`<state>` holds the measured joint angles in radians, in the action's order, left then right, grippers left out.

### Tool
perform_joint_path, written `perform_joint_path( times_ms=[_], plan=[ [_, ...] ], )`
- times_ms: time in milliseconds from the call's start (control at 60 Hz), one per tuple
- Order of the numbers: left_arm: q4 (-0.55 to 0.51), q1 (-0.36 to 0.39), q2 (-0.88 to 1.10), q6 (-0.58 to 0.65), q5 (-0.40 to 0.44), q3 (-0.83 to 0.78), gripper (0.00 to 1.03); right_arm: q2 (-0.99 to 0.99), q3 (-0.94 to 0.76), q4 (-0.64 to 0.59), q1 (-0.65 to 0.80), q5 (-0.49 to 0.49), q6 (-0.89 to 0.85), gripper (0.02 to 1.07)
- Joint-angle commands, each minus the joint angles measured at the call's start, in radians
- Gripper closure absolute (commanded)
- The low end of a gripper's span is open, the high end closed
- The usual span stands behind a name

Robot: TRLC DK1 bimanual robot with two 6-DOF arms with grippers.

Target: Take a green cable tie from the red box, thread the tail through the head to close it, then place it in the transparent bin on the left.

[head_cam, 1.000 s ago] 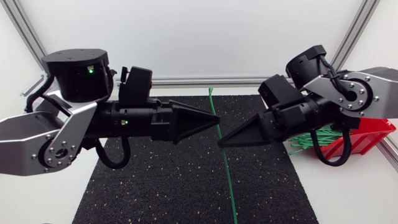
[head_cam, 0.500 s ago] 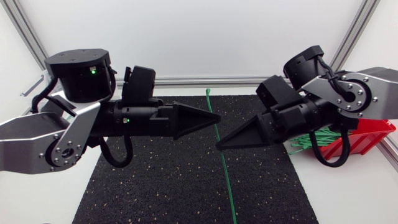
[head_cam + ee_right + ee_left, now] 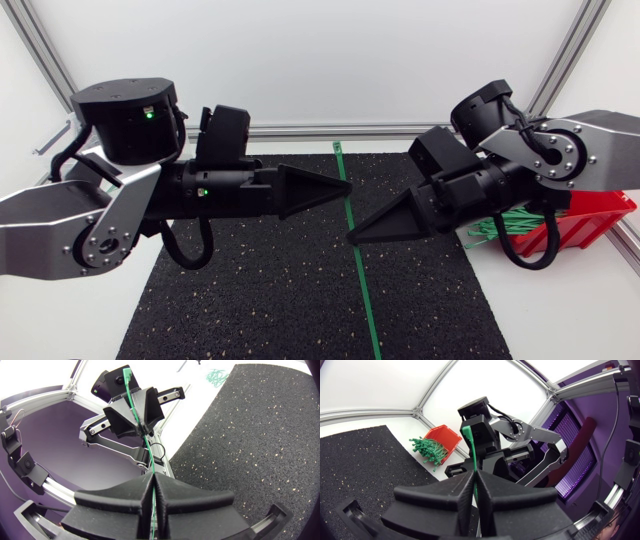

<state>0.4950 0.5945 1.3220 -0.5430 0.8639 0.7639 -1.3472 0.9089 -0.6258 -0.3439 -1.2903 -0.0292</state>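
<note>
we pinch the thin green plastic cable tie (image 3: 365, 290) in both closed jaws, left gripper (image 3: 343, 187) and right gripper (image 3: 354, 236) tip to tip, its long axis crosswise to them above the black speckled mat (image 3: 250, 300).

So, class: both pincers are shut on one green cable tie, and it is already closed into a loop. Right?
Not a loop: the head view shows the cable tie as a straight open strip. The left pincer and the right pincer are both shut on it.

Head view overhead — wrist views close, facing, share cable tie (image 3: 469, 447).
</note>
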Motion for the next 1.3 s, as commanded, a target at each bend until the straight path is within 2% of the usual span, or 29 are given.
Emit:
perform_joint_path(
  times_ms=[0, 133, 183, 250, 333, 450, 567, 633, 683, 883, 1117, 1183, 1283],
  plan=[
    [0.022, -0.007, -0.01, -0.023, 0.012, 0.009, 1.0, -0.012, -0.013, -0.012, 0.006, 0.008, -0.02, 1.01],
    [0.025, -0.01, -0.01, -0.018, 0.012, 0.009, 1.0, 0.005, -0.019, -0.003, 0.003, 0.052, -0.02, 1.01],
    [0.025, -0.015, -0.012, -0.021, 0.012, 0.012, 1.0, 0.016, -0.027, 0.012, 0.003, 0.082, -0.02, 0.99],
    [0.022, -0.033, -0.012, -0.02, 0.012, 0.017, 1.0, 0.04, -0.038, 0.034, 0.003, 0.149, -0.018, 0.81],
    [0.016, -0.056, -0.014, -0.008, 0.012, 0.018, 1.0, 0.069, -0.053, 0.054, -0.004, 0.203, -0.017, 0.69],
    [-0.001, -0.079, -0.026, 0.032, 0.02, 0.012, 1.0, 0.1, -0.067, 0.08, -0.026, 0.284, -0.015, 0.48],
    [-0.061, -0.093, -0.044, 0.091, 0.034, 0.008, 1.0, 0.118, -0.076, 0.115, -0.033, 0.315, -0.015, 0.3],
    [-0.082, -0.098, -0.049, 0.117, 0.049, 0.003, 1.0, 0.128, -0.081, 0.146, -0.04, 0.33, -0.015, 0.16],
    [-0.104, -0.098, -0.049, 0.149, 0.063, -0.005, 1.0, 0.138, -0.088, 0.19, -0.052, 0.345, -0.015, 0.11],
    [-0.141, -0.076, -0.049, 0.279, 0.098, -0.034, 1.0, 0.177, -0.122, 0.305, -0.086, 0.348, -0.018, 0.11],
    [-0.144, -0.041, -0.038, 0.319, 0.152, -0.035, 1.0, 0.148, -0.127, 0.291, -0.121, 0.329, -0.032, 0.12],
    [-0.147, -0.027, -0.038, 0.319, 0.152, -0.038, 1.0, 0.157, -0.133, 0.305, -0.122, 0.329, -0.034, 0.22],
    [-0.151, -0.022, -0.038, 0.321, 0.156, -0.037, 1.0, 0.183, -0.156, 0.337, -0.129, 0.338, -0.031, 0.54]
  ],
)
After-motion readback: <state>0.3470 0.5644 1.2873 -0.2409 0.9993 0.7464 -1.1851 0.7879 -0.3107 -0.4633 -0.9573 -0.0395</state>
